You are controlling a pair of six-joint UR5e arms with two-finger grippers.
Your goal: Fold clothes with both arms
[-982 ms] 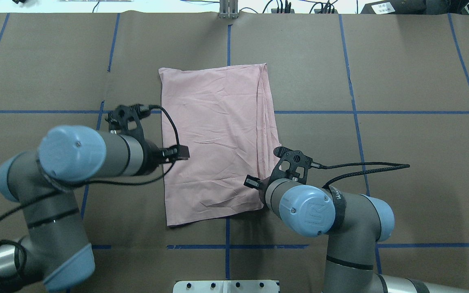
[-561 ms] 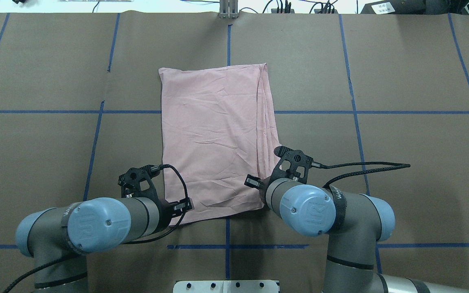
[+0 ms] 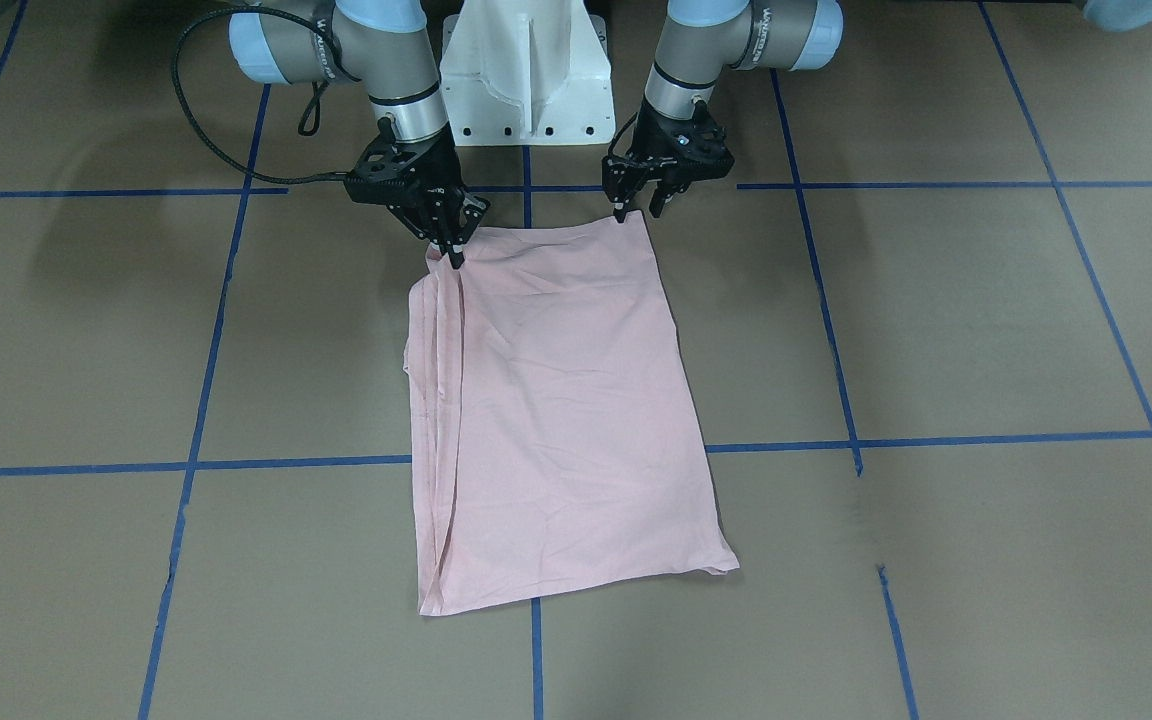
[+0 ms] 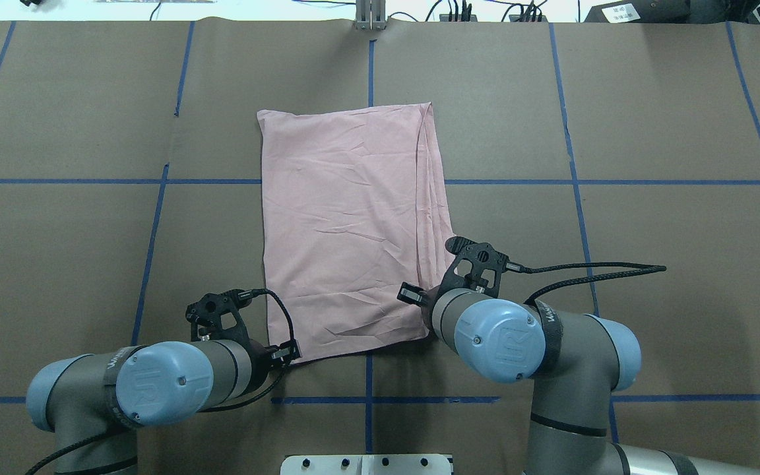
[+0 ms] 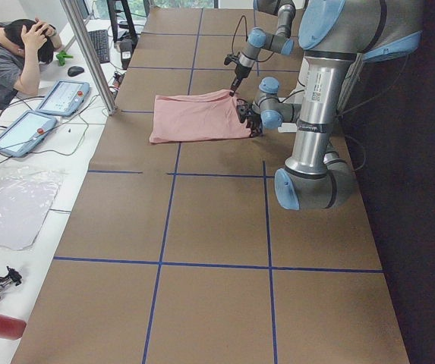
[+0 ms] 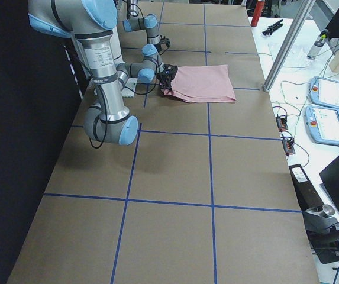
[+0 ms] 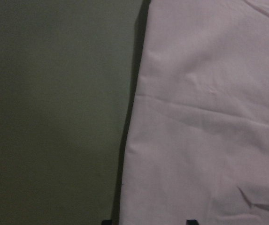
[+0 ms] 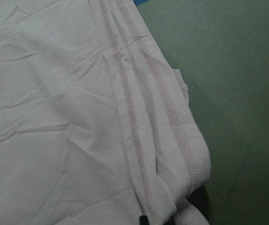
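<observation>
At the left, the left fingers (image 3: 619, 205) stand apart, tips down at the near-left corner of the T-shirt (image 4: 347, 224). The wrist view shows the cloth's edge running between the two tips, with bare bench (image 4: 650, 132) beside it. The risk here is a thin bite. If they close this close to the edge, they may catch only the top layer or nothing at all, and the corner would slip out on the lift.

The T-shirt lies flat in the middle of the bench, folded into a long pink rectangle with one short edge near the robot and the other far from it. No print shows. If one corner rises before the other, the rectangle would probably skew or drag, and the fold would land crooked.

At the right, the right fingers (image 3: 453, 250) look pinched shut on the near-right corner, where several stitched hems stack along the right side. That stack is the weak spot. A pinch that misses the lower layers would likely let them sag away and open the side folds.

Count: one T-shirt; two arms, left arm (image 4: 156, 382) and right arm (image 4: 505, 340); two pairs of fingers, one apart and one closed on cloth; one white pedestal (image 3: 526, 70).
</observation>
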